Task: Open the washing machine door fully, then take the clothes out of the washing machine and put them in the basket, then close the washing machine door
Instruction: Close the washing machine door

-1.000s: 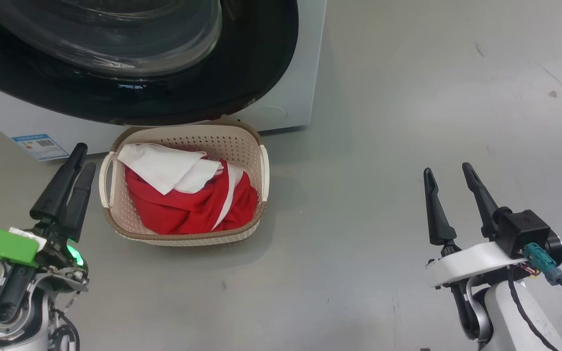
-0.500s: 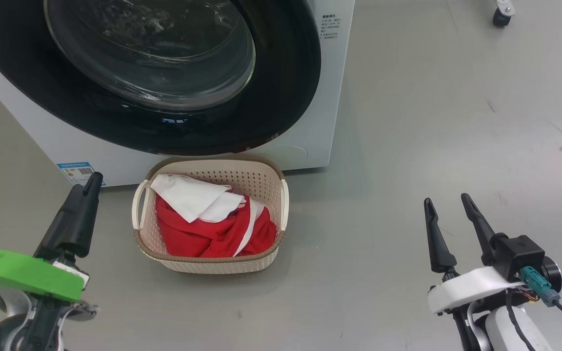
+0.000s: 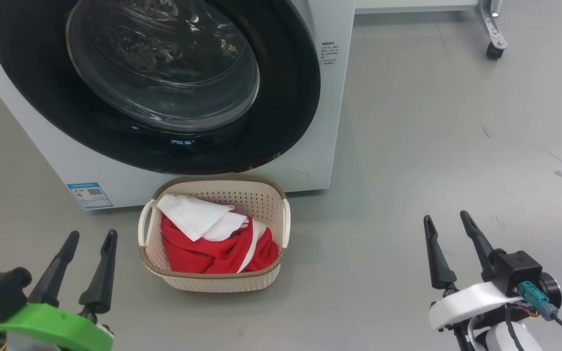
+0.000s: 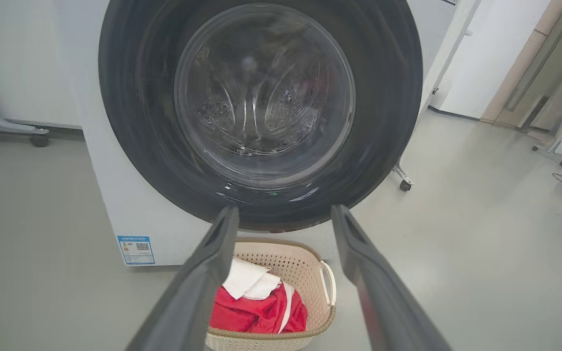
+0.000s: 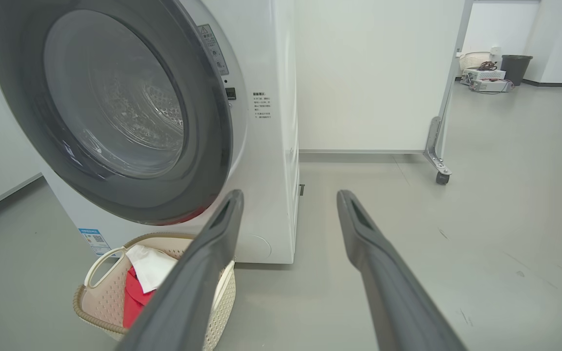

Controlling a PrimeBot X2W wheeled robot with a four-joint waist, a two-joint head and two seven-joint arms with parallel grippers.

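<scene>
While the scene was viewed from the head camera, a big white front-loading washing machine [image 3: 335, 112] was recorded standing on the grey floor [image 3: 408, 146], with a small blue sticker [image 3: 89, 195] at its lower left corner. Its large round glossy black door [image 3: 164, 73], with a bulging clear glass window, was observed standing slightly ajar, its right edge away from the machine front.

A small cream perforated plastic basket [image 3: 212, 283] with a brown woven-look rim was found on the floor directly before the washing machine, just below the lower edge of the door. The clothes were noted inside the basket: bright red fabric [image 3: 203, 251] with a broad white stripe, and a plain white cloth [image 3: 193, 217] laid over it on the machine side.

The left gripper [image 3: 91, 236] was seen low, to the left of the basket, near it but not touching, its two long dark fingers spread apart and empty. The right gripper [image 3: 446, 218] was seen well apart from the basket, to the right over bare floor, its fingers likewise spread apart and empty. The same spread was confirmed in both wrist views.

A black castor [image 3: 493, 51] on a metal frame was noted on the floor beyond the machine's right side.
</scene>
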